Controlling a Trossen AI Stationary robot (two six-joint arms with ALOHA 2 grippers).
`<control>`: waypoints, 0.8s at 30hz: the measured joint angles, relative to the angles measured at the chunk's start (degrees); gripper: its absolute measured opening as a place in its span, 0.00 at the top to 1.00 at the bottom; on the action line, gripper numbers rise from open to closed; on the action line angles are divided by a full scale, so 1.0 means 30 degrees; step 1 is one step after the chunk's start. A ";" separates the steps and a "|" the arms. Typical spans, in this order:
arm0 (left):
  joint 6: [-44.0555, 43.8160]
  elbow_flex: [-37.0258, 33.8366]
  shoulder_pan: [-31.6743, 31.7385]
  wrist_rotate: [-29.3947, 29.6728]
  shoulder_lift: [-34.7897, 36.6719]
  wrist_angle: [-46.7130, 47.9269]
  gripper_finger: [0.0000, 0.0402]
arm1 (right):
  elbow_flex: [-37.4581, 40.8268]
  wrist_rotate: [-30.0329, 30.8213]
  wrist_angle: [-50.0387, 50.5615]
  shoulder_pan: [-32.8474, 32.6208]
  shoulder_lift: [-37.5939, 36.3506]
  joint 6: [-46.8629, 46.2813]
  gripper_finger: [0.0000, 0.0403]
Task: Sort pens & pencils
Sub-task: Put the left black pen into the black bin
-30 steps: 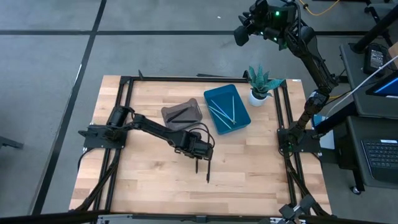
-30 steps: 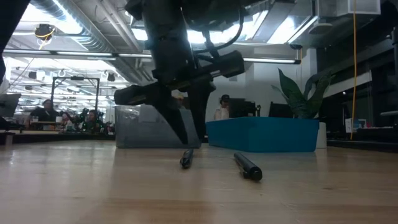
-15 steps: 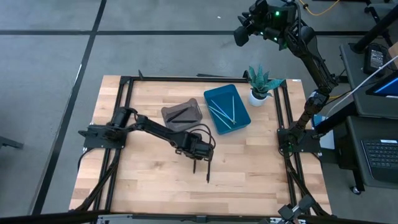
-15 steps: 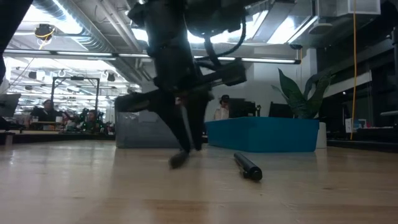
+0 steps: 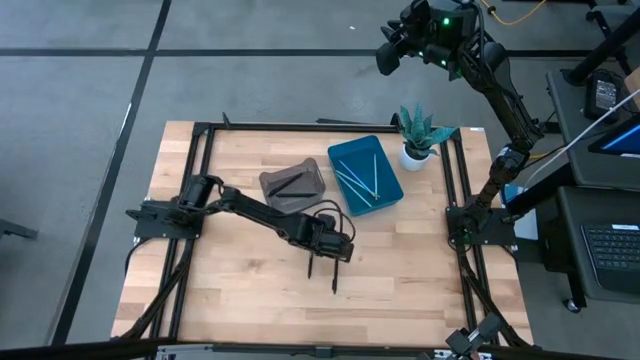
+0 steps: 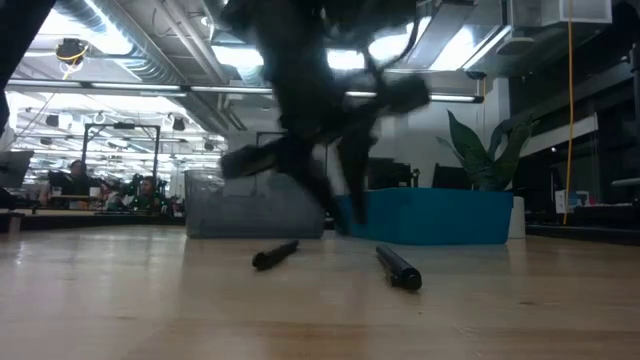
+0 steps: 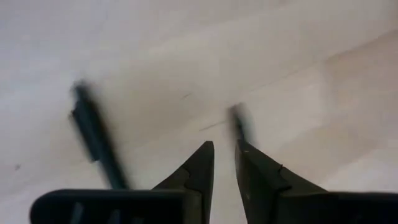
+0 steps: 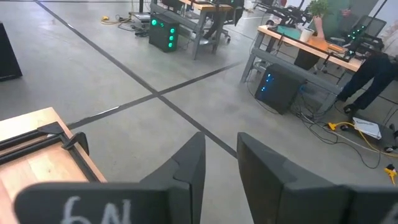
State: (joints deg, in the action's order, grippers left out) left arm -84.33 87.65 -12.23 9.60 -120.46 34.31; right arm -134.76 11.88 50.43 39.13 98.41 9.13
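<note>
My left gripper has swung off the black pen, knocking it askew on the table; fingers nearly closed and empty, so I'd regrasp.

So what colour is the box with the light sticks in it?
Blue, a teal blue box; the high view shows it best.

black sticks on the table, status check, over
Left gripper empty, fingers slightly apart, low over the table. Two black sticks loose on wood. Right gripper parked high, off table.
</note>
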 joint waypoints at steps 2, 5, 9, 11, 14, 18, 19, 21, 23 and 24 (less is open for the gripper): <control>0.0356 0.0843 0.0036 0.0414 0.0036 0.0653 0.85 | 0.0000 -0.0007 0.0007 0.0000 -0.0007 0.0000 0.77; 0.0699 0.1945 0.0046 0.0491 0.0036 0.3231 0.86 | 0.0000 -0.0015 0.0026 0.0000 0.0000 -0.0003 0.77; 0.0370 0.2399 -0.0191 0.0394 0.0065 0.6048 0.88 | 0.0000 -0.0022 0.0058 0.0000 0.0000 -0.0007 0.77; 0.0031 0.2412 -0.0359 0.0012 0.0058 0.6620 0.88 | 0.0000 -0.0029 0.0105 0.0000 -0.0007 -0.0007 0.77; -0.0343 0.2450 -0.0621 -0.0244 0.0058 0.6855 0.86 | 0.0000 -0.0026 0.0117 0.0003 -0.0003 -0.0007 0.77; -0.0694 0.2450 -0.0677 -0.0244 0.0058 0.7247 0.82 | 0.0000 -0.0036 0.0049 0.0000 -0.0007 -0.0028 0.77; -0.0755 0.2450 -0.0664 -0.0238 0.0058 0.7549 0.81 | 0.0000 -0.0036 0.0005 0.0000 -0.0007 -0.0074 0.77; -0.0847 0.2363 -0.0656 -0.0218 0.0064 0.7679 0.79 | 0.0000 -0.0042 0.0006 0.0000 -0.0007 -0.0237 0.77; -0.0982 0.2158 -0.0663 -0.0253 0.0065 0.7601 0.77 | 0.0000 -0.0044 0.0007 0.0000 -0.0007 -0.0357 0.77; -0.1157 0.2102 -0.0663 -0.0281 0.0065 0.7617 0.76 | 0.0000 -0.0044 0.0007 0.0000 -0.0007 -0.0354 0.77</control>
State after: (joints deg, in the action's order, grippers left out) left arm -87.80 93.96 -14.22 8.75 -120.27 57.16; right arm -134.76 11.75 50.46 39.13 98.39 8.06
